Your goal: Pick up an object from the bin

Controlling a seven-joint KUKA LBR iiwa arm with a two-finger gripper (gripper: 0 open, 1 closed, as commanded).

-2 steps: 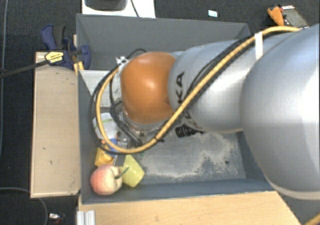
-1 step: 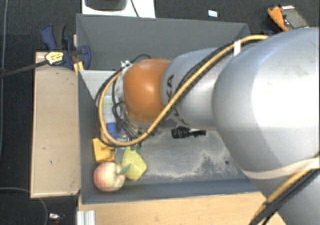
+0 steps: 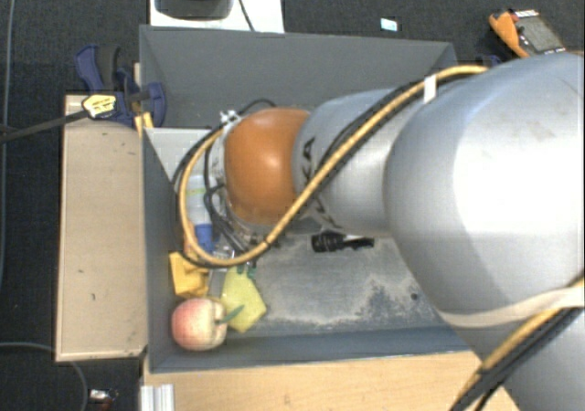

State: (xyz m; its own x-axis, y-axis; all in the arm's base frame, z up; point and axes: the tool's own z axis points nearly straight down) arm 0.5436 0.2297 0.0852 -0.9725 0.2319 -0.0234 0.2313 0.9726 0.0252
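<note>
One pink-yellow round apple (image 3: 196,324) sits in the near left corner of the grey metal bin (image 3: 366,304), touching one crumpled yellow-green piece (image 3: 245,301). Beside them lie one orange-yellow piece (image 3: 186,276) and one small blue item (image 3: 203,238). One long black object (image 3: 340,242) lies left-to-right. The end effector (image 3: 225,258) hangs over the yellow pieces; I cannot tell whether it is apart or together.
</note>
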